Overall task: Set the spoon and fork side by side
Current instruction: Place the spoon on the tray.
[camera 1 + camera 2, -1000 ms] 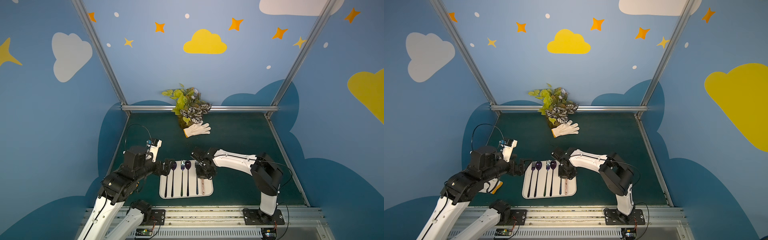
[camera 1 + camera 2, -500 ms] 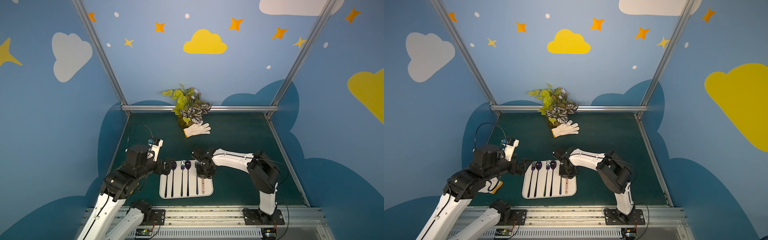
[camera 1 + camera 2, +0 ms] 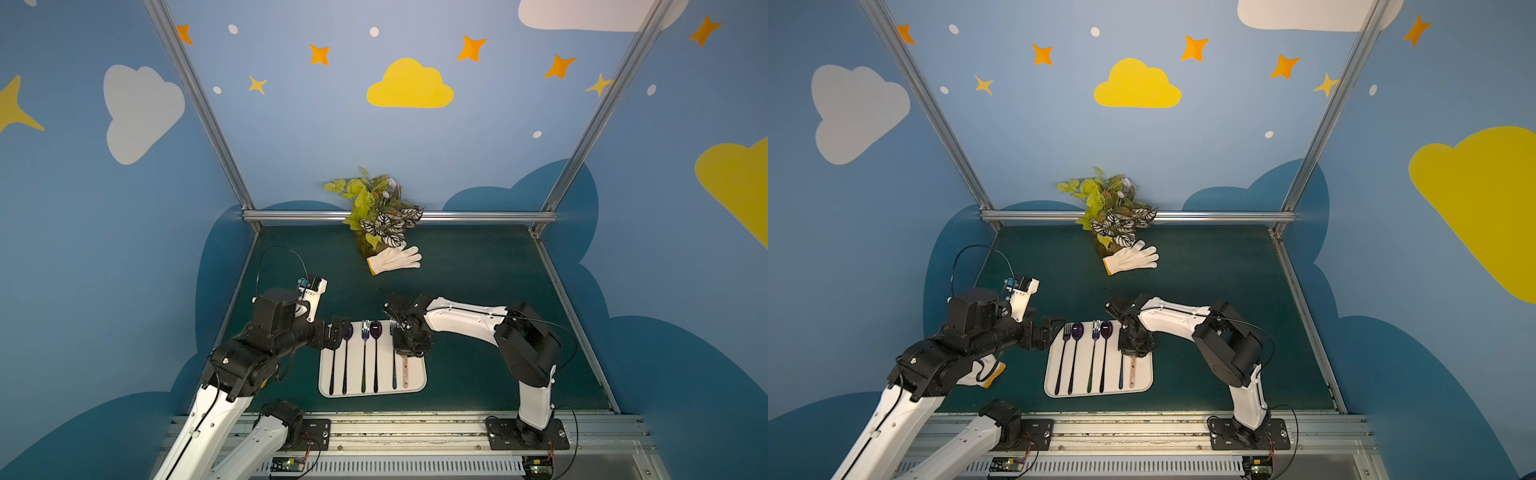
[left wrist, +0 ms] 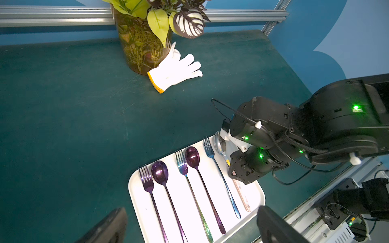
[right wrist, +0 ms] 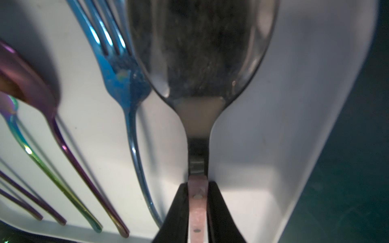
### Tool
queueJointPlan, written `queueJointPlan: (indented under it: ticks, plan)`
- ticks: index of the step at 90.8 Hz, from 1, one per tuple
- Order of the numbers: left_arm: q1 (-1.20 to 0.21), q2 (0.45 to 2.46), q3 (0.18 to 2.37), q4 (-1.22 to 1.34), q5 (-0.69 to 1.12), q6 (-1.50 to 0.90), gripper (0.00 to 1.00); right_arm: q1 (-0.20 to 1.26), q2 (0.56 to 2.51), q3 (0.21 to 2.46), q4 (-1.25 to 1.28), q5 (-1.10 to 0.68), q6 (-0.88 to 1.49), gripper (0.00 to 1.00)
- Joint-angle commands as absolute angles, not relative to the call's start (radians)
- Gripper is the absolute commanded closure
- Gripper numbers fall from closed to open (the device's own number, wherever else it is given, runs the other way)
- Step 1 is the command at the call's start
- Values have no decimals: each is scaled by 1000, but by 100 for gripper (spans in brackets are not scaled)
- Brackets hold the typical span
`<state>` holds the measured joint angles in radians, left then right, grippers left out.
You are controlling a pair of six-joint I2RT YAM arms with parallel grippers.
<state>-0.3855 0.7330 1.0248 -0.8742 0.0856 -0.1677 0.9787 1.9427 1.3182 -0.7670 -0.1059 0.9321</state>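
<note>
A dark green surface (image 3: 478, 266) fills the floor of a booth with blue walls (image 3: 332, 124) painted with clouds and orange stars, and a metal rail (image 3: 457, 216) runs along the back edge. A leafy plant (image 3: 380, 212) stands against that rail, with a white glove (image 3: 395, 259) touching its base. Near the front edge lies a white tray (image 3: 417, 374) holding two fork-and-spoon pairs and a blue fork in a row. At its right side the right fingers (image 5: 181, 210) pinch the pink handle of a silver spoon (image 5: 200, 52), just beside the blue fork (image 5: 117, 69); whether the spoon rests on the tray is unclear. The left fingers (image 4: 109, 227) are spread, hovering at the tray's left edge.
</note>
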Motion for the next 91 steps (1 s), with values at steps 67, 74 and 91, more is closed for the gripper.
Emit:
queueJointPlan:
  ticks: [67, 74, 91]
  plan:
    - [-388, 719, 1019, -809, 5, -160, 0, 979, 1797, 1404, -928, 7, 797, 56]
    - [-388, 722, 1017, -788, 8, -162, 0, 971, 1758, 1419, -948, 12, 774, 51]
    - [-389, 773, 1041, -759, -18, -130, 0, 871, 1582, 1409, -979, 53, 704, 34]
